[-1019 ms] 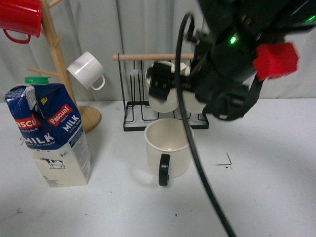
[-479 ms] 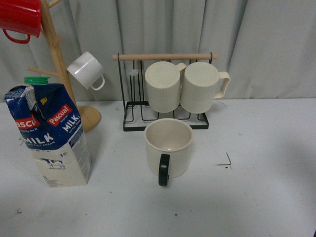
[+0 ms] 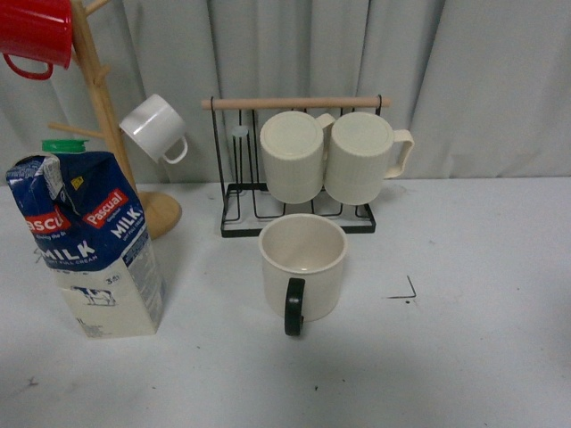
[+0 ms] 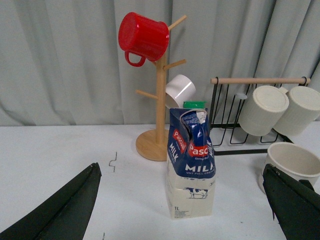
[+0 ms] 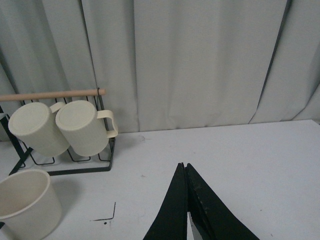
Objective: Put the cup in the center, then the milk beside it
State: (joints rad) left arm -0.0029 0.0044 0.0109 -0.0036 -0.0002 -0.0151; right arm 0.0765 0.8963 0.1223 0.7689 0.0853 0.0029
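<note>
Where the cup [image 3: 302, 265] stands upright mid-bench, handle toward the front edge, the milk [image 3: 89, 241] stands well apart near the left edge; left gripper [image 4: 181, 169] spread wide, empty; right gripper [image 5: 184, 166] pressed together, holding nothing.

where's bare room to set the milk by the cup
Bare tabletop lies between the milk and the cup, and more right of the cup around the black corner mark. Crowded behind the cup at the wire rack and by the mug tree base.
</note>
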